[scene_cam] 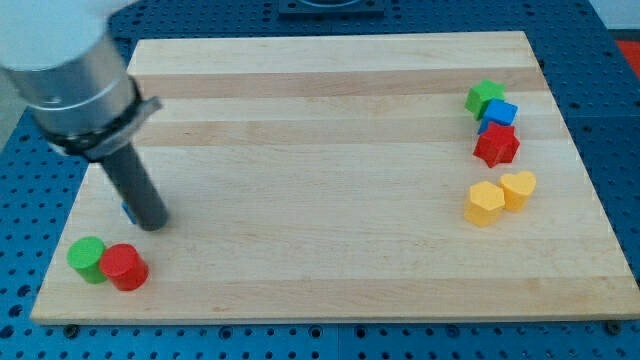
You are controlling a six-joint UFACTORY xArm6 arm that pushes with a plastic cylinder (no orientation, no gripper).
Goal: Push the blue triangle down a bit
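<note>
My dark rod comes down from the view's upper left, and my tip (152, 223) rests on the wooden board (320, 170) near its left edge. Only a thin blue sliver (127, 211) shows at the rod's left side just above the tip. It seems to be the blue triangle, almost wholly hidden behind the rod, and its shape cannot be made out. My tip sits right against it, on its right and lower side.
A green cylinder (87, 258) and a red cylinder (124, 267) touch each other just below my tip at the lower left. At the right stand a green star (486, 97), a blue cube (499, 113), a red star (496, 146), a yellow hexagon (485, 204) and a yellow heart (518, 189).
</note>
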